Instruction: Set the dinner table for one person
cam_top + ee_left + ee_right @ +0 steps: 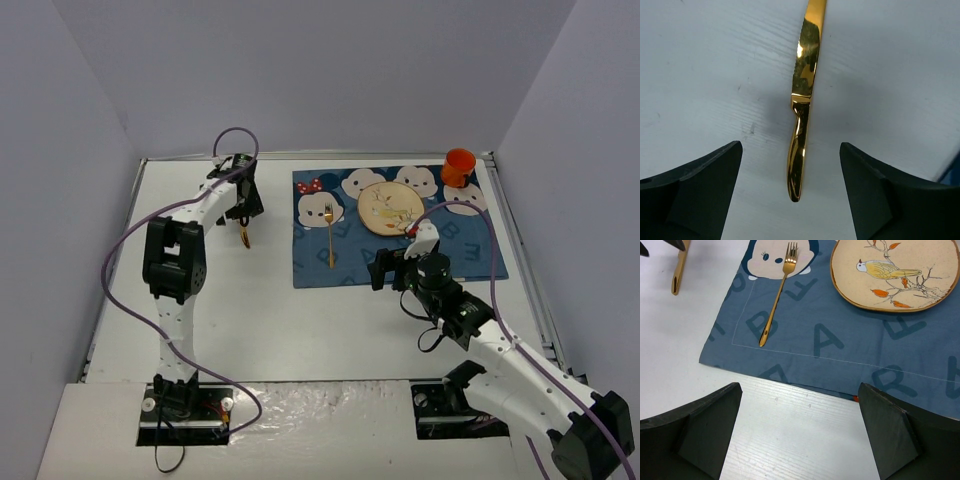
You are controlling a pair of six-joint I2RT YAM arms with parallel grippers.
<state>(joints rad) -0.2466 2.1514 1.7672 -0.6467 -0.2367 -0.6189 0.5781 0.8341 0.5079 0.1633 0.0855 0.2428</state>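
On the white dinner table (250, 320), which fills the overhead view beneath both arms, the left gripper (790, 146) hangs at the far left over a gold knife (801, 115). Its jaws are open, one dark finger on each side of the handle, neither touching it. The wrist view cuts the blade's tip off at the top edge; from overhead the gripper hides part of the knife. The right gripper (800, 385) stands wide open with nothing between its fingers, over bare tabletop just beside the near edge of the blue cartoon-print mat (840, 345). A gold fork (776, 295) lies on the mat left of a bird-painted plate (890, 275), whose far and right edges are cut off. An orange cup (459, 167) sits at the mat's far right corner. A reddish speck (856, 398) under the mat's near edge is too small to identify.
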